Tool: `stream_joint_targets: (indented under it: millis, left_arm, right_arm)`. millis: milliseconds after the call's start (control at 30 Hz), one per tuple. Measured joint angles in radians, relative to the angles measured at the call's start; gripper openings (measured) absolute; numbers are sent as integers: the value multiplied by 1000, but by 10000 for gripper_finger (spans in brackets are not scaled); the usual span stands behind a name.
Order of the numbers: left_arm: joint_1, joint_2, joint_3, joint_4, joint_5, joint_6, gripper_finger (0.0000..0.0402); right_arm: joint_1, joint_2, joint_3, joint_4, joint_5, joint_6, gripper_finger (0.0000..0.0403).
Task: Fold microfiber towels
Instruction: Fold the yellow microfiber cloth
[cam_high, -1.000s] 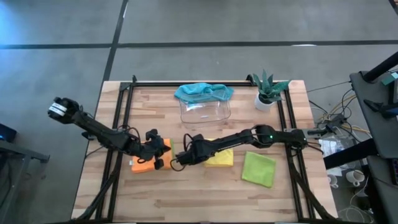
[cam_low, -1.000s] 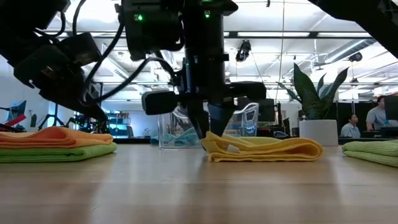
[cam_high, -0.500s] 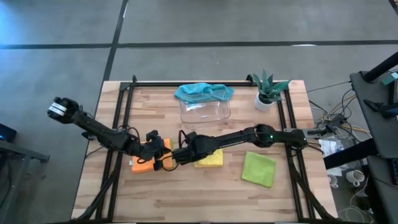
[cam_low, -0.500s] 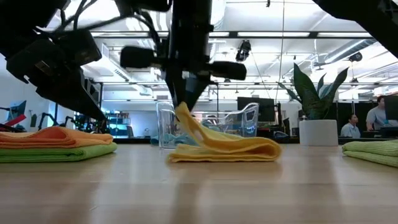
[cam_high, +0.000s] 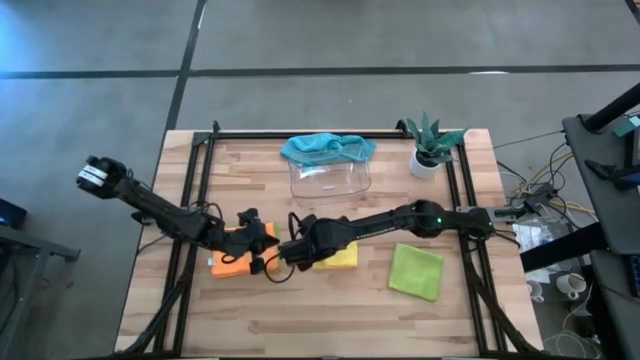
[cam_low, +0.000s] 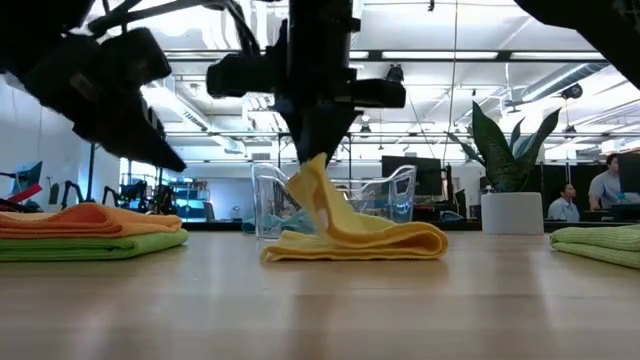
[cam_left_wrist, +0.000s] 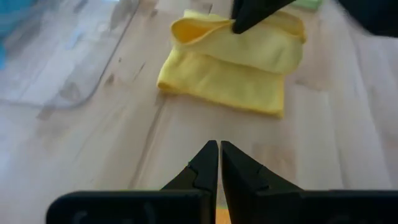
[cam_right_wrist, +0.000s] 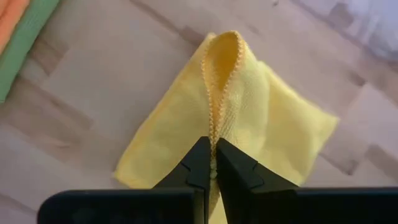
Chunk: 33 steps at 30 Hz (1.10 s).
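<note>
I see the yellow towel (cam_high: 338, 255) near the middle of the desk (cam_high: 330, 320), one edge pulled up into a peak. My right fingers (cam_right_wrist: 212, 167) are pinched tight on that raised hem. The orange towel (cam_high: 230, 263) lies on a green towel (cam_low: 120, 245) toward the desk's left edge; my left fingers (cam_left_wrist: 219, 168) are closed with nothing in them, hovering just above that stack. Another green towel (cam_high: 416, 271) rests flat toward the right edge. The teal towel (cam_high: 326, 146) drapes over the clear tray (cam_high: 330, 178) near the far edge, with the plant (cam_high: 432, 145) by the far right corner.
</note>
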Motion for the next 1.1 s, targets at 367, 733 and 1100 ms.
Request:
stream_joint_targets:
  millis: [367,733,1100]
  left_arm:
    - [0,118,33,251,-30,146,4]
    - [6,216,104,262,-30,163,4]
    - [59,487,268,431,-30,249,4]
  right_arm:
    - [43,-136,-43,-131,75,-4,18]
    - [103,-456,-472,-131,98,115,18]
    - [106,-814,-966,-6,51,258,18]
